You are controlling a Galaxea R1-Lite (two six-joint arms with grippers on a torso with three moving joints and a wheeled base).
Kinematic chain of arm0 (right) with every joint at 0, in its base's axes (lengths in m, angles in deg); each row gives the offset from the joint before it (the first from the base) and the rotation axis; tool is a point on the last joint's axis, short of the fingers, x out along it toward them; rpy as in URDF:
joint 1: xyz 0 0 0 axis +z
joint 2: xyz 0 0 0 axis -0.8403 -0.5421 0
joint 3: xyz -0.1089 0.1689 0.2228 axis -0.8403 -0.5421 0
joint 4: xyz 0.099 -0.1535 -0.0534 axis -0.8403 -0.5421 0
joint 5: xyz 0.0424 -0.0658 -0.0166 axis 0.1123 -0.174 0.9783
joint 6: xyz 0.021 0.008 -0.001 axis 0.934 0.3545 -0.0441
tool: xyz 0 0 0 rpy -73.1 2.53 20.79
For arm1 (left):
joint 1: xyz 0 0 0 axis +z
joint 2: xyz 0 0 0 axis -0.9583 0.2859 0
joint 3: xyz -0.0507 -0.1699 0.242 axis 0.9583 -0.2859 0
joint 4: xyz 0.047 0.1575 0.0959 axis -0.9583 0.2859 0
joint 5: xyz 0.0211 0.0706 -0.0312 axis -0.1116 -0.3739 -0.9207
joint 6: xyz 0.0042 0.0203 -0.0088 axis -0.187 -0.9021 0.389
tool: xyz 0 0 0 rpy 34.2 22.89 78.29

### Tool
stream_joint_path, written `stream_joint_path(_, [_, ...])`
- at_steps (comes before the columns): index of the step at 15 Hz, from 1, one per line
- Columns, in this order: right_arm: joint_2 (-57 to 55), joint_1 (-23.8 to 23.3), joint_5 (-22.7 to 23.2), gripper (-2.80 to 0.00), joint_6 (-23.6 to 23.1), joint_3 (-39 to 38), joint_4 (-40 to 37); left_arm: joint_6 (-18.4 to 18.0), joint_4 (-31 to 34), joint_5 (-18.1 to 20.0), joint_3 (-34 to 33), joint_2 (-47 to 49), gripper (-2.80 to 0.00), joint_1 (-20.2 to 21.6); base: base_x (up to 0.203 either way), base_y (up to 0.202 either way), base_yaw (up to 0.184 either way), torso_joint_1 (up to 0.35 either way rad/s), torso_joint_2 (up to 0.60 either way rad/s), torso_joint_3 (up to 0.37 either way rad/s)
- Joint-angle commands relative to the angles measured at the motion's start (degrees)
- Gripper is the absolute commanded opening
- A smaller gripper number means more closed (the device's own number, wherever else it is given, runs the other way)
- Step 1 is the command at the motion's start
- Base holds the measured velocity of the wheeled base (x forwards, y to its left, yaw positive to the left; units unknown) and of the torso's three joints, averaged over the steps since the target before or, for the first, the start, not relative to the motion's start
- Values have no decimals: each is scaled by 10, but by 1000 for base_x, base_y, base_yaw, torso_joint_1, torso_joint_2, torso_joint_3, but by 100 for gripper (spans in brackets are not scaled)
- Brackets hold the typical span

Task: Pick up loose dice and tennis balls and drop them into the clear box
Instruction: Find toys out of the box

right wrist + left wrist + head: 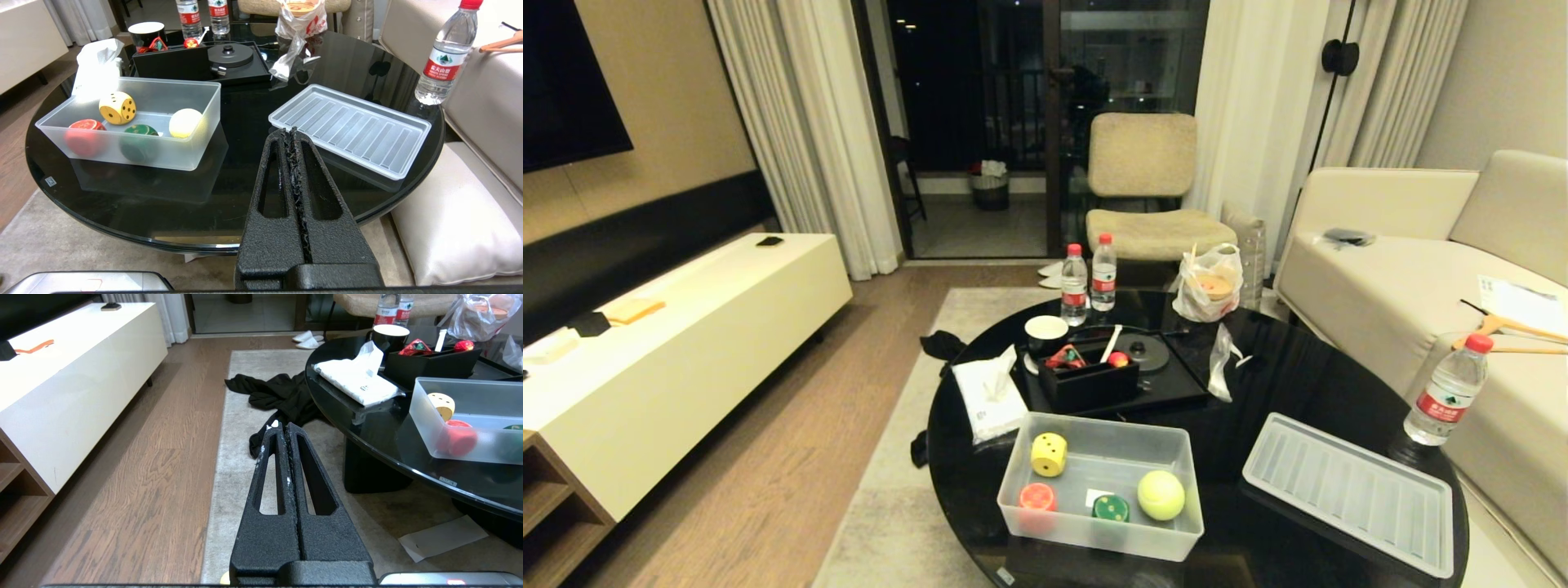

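The clear box (1094,535) stands open on the round black glass table (1282,384), near its front edge. Inside it lie a yellowish dice (1049,454) with dark pips, one tennis ball (1161,495), a red spotted piece (1037,496) and a green one (1111,508). The ribbed lid (1347,490) lies flat on the table, right of the box. My left gripper (283,425) is shut and empty, low over the rug beside the table. My right gripper (288,130) is shut and empty before the table's front edge, between box (163,153) and lid (351,124). Neither arm shows in the head view.
Behind the box are a black organiser box (1086,380), a tissue pack (988,396), a cup, two water bottles (1086,286) and a plastic bag (1209,286). Another bottle (1445,392) stands at the table's right edge by the sofa. Black cloth (282,394) and paper (441,537) lie on the rug.
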Motion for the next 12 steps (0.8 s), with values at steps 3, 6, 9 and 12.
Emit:
stream_joint_path(3, [0,0,0,-280,-1,0,0,0,0,0,-1,0,-280,0,0,0,0,0,0,0])
stream_joint_path(6, [0,0,0,-280,-1,-1,0,0,0,0,-1,0,-280,0,0,0,0,0,0,0])
stream_joint_path(9, [0,0,0,-280,0,-1,0,-1,2,0,-1,0,-280,0,0,0,0,0,0,0])
stream_joint_path(12, [0,0,0,-280,1,-1,0,-1,2,0,-1,0,-280,0,0,0,0,0,0,0])
